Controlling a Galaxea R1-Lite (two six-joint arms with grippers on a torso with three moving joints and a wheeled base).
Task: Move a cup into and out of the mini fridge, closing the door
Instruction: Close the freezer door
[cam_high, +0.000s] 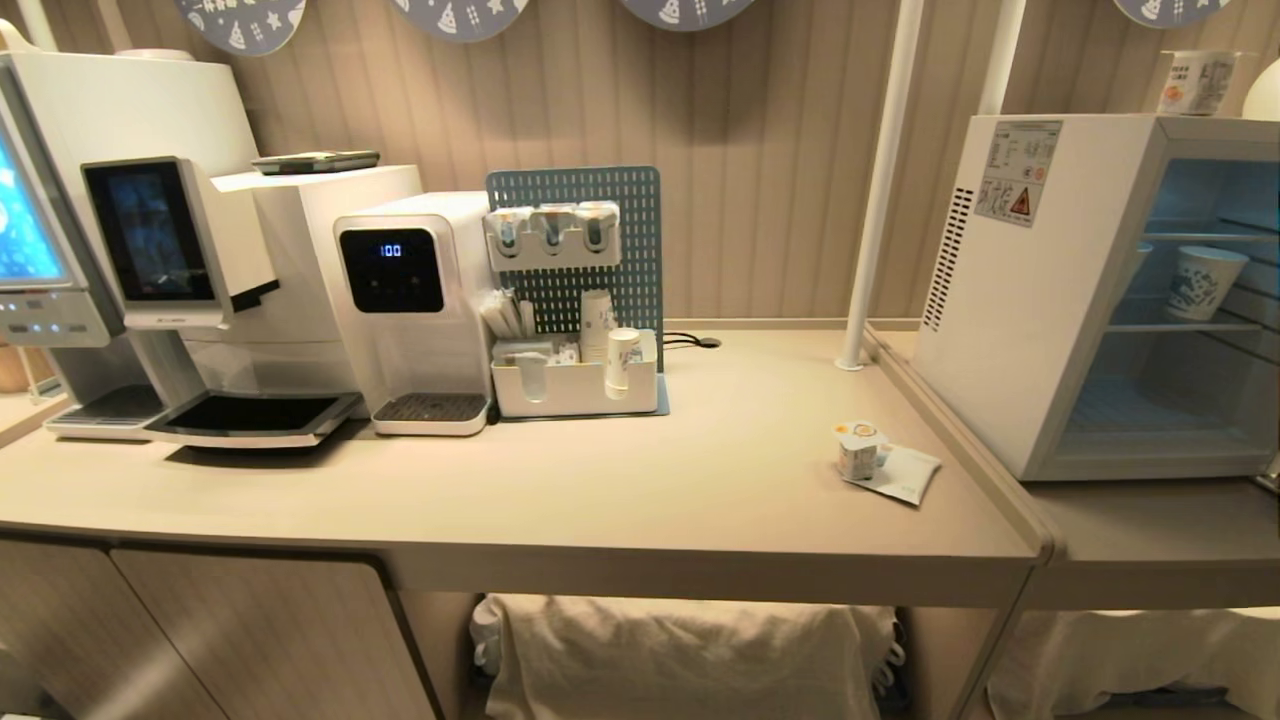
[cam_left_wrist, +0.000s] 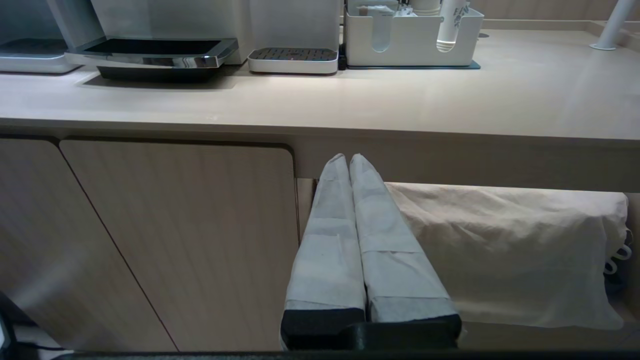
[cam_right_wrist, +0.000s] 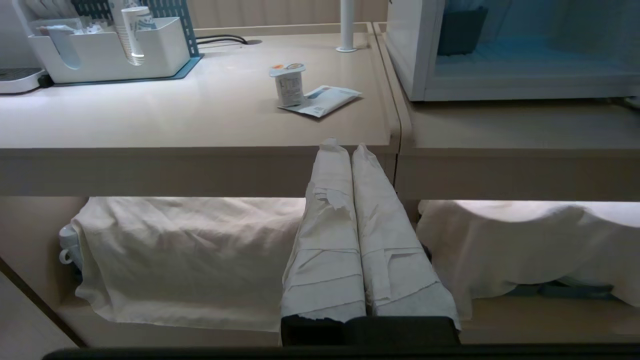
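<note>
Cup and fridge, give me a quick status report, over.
Left gripper and right gripper shut, empty, below the counter edge. Cup upright on the counter beside a packet. Fridge front open; path clear.

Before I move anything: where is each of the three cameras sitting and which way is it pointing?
Head view: high, looking forward and down over the counter, the cup and the mini fridge; no arm shows.
Left wrist view: just above counter height, facing the cabinet front; the shut left gripper shows.
Right wrist view: just above counter height, facing the cup and mini fridge; the shut right gripper shows.
Shared: head and right wrist views both see cup and fridge.
</note>
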